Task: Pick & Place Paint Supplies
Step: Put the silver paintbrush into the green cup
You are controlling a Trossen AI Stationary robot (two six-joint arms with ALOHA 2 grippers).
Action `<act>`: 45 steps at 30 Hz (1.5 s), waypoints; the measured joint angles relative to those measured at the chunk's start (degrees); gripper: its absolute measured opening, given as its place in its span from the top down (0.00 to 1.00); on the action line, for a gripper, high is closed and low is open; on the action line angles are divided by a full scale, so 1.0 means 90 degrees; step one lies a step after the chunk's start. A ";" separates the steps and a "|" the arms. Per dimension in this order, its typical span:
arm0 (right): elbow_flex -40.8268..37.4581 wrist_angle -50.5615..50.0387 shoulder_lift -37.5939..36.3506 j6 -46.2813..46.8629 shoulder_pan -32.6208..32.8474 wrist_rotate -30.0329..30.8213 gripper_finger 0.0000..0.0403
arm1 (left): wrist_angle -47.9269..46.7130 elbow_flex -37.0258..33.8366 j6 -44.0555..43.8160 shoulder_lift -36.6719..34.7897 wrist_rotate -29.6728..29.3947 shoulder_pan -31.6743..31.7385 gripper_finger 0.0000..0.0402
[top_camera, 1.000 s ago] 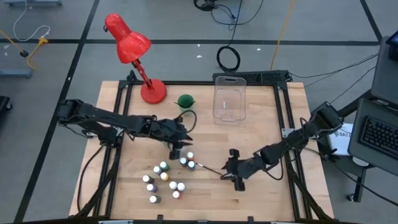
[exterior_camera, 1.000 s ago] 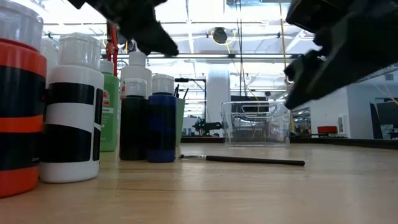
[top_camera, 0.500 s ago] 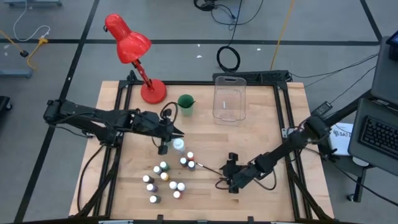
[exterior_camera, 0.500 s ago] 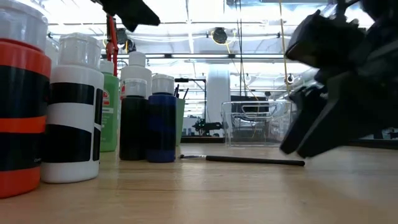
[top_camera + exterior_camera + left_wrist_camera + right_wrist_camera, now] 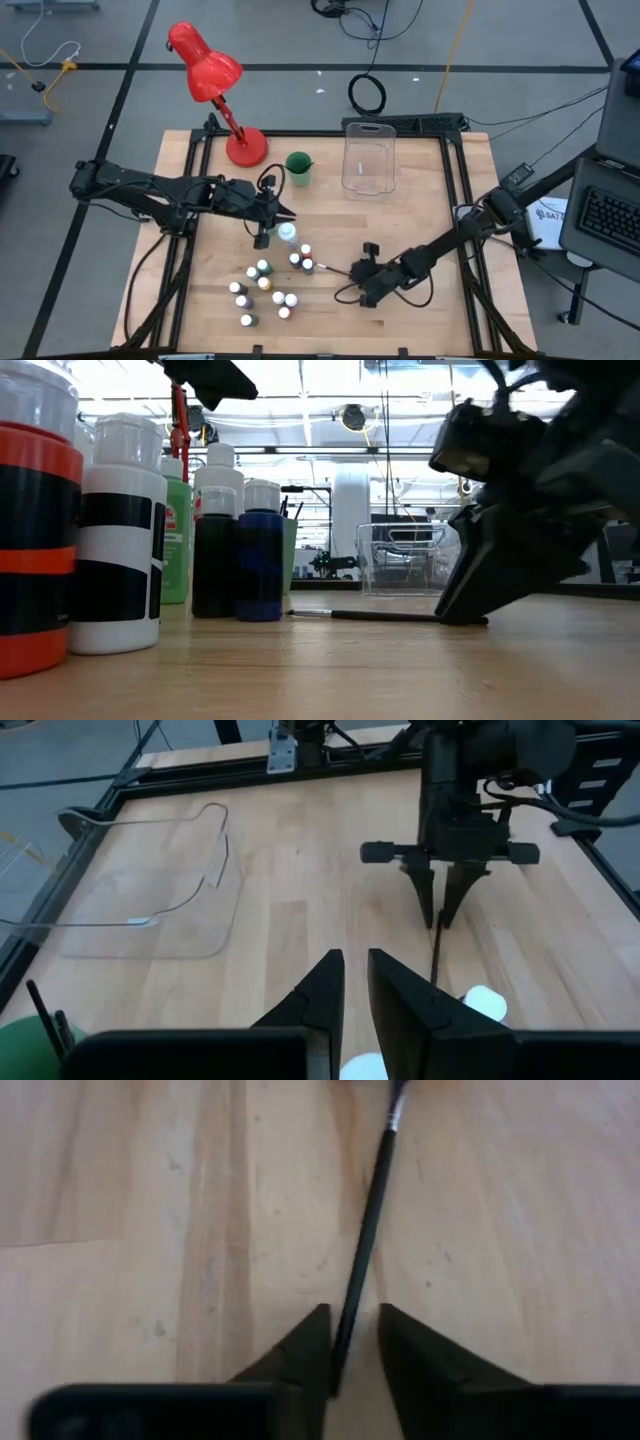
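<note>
A thin dark brush (image 5: 330, 268) lies flat on the table, right of a cluster of tiny white-capped bottles (image 5: 265, 285). My right gripper (image 5: 350, 273) is open and low at the brush's handle end (image 5: 352, 1305), one finger on each side. In the low view its fingertips (image 5: 465, 615) reach the table. A taller white bottle (image 5: 287, 234) stands upright by the cluster; a green bottle (image 5: 177, 540) stands among the bottles. My left gripper (image 5: 287, 213), empty and open by a narrow gap (image 5: 357, 982), hovers just beyond the white bottle. My right gripper comes at the brush's handle end (image 5: 350, 1320) slanting down from the table's right, fingers along the brush, one on each side. The brush lies flat on the wood. Whether a finger (image 5: 312, 1342) touches the handle, I cannot tell.
A clear plastic bin (image 5: 368, 160) and a green cup (image 5: 298, 165) stand toward the far edge, with a red lamp (image 5: 215, 75) at the far left. Bare wood lies between bin and brush. Black rails (image 5: 455, 200) frame the table.
My right gripper has come down from above the table to table height and moved a little left, so its fingers now flank the brush's end. My left gripper drew back toward the left and up, uncovering the white bottle, then stayed still.
</note>
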 joint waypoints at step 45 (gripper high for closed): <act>-0.0029 0.0452 -0.1665 -0.3318 -0.0312 -0.0009 0.94 | 0.0211 0.0369 0.0072 0.1514 -0.0952 -0.0624 0.87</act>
